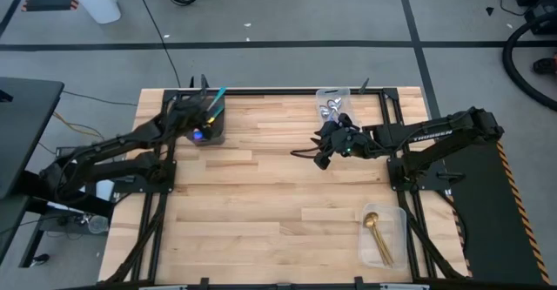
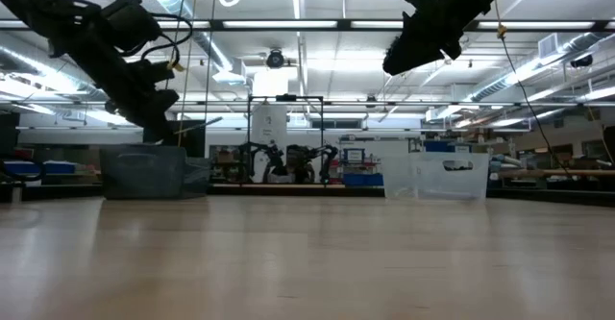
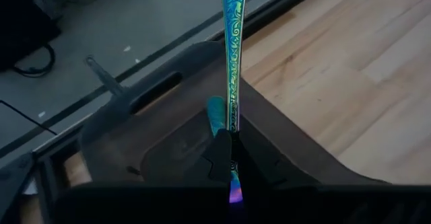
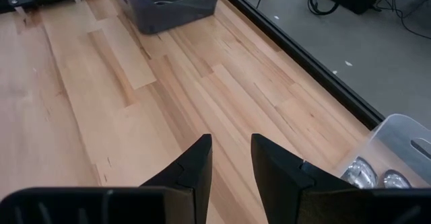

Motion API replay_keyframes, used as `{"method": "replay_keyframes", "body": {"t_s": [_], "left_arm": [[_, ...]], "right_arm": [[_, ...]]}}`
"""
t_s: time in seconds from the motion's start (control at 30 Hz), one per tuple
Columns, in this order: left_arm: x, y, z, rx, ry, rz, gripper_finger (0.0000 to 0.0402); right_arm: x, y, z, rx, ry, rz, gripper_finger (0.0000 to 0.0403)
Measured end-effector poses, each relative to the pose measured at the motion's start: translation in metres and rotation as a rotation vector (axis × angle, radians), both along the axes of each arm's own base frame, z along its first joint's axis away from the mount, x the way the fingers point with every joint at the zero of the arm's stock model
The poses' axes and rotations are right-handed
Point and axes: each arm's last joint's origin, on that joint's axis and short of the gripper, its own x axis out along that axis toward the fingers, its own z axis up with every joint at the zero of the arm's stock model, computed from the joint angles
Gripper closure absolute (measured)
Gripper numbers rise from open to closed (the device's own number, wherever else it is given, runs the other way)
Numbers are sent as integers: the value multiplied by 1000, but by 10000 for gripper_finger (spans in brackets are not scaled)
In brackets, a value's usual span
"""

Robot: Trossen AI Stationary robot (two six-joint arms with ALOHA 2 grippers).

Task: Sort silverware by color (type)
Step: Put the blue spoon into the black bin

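Teal-handled spoon [image 3: 234, 56] in pincer grip; gold spoons [image 1: 377, 236] binned; silver bowls [image 4: 369, 175] binned.

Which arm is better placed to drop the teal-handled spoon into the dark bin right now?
Left. The left pincer is shut on the teal-handled spoon, directly above the dark bin. The right pincer is open and empty, near the clear bin of silver-bowled spoons.

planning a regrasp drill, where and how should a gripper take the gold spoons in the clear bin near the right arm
Grip the gold spoons on their slim handles, coming straight down from above. They lie flat in the clear bin, bowls toward the table's far side, handles running toward the near edge. Set the fingers across a handle; the bin walls probably block any side approach.
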Motion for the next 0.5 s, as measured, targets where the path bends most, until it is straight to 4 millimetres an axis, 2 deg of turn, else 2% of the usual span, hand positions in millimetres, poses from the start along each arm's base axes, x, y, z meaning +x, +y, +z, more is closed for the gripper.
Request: {"method": "replay_keyframes", "body": {"t_s": [0.17,0.5], "left_arm": [[-7,-5,-6,33,-7,6,385],[-14,-10,-30,44,-34,30,385]], "right_arm": [[0,0,0,0,0,-1,289],[0,0,0,-2,-1,-3,289]]}}
